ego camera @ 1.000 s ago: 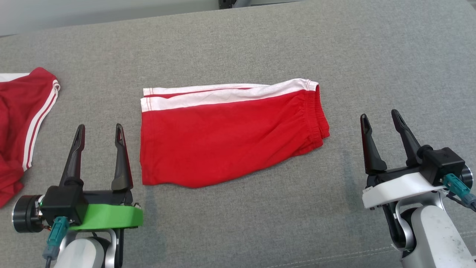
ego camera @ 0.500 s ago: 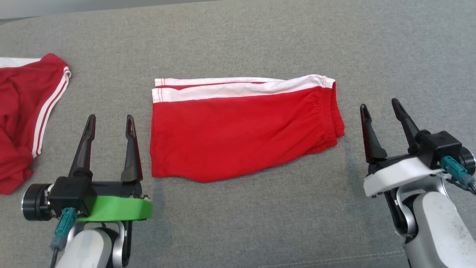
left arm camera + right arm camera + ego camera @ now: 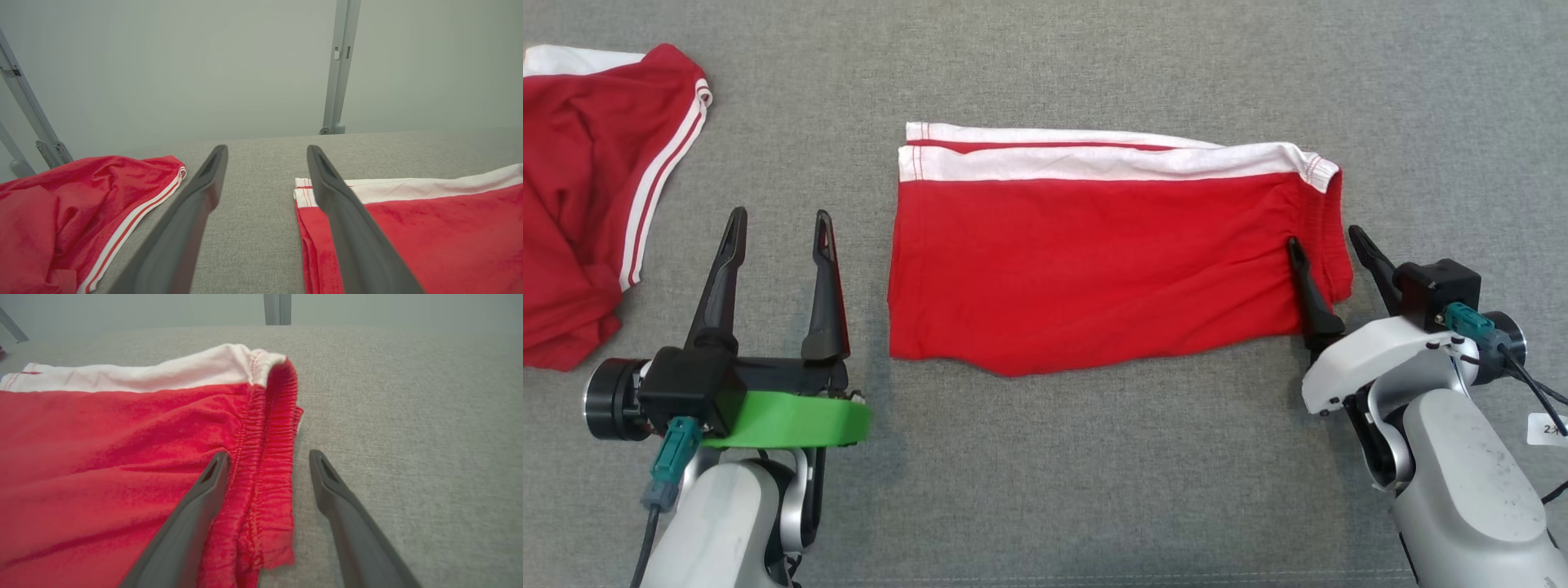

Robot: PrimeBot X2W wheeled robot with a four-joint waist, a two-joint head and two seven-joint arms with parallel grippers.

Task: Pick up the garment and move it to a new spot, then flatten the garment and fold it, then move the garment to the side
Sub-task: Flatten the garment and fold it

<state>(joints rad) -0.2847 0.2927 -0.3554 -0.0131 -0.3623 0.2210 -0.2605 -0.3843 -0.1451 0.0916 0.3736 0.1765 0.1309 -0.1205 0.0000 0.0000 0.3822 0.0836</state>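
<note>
The folded red shorts [image 3: 1094, 261] lay on the grey counter [image 3: 1094, 457]. The right gripper [image 3: 1322, 236], jaws released, straddled their waistband [image 3: 265, 457]; the left gripper [image 3: 781, 212], jaws released, hovered just beside their opposite end.

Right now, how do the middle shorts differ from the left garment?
The shorts lie folded flat; the left garment lies crumpled. The shorts have a broad white band; the left garment has thin white stripes. The right fingers straddle the shorts' waistband; the left garment lies untouched. Both are red and white.
</note>
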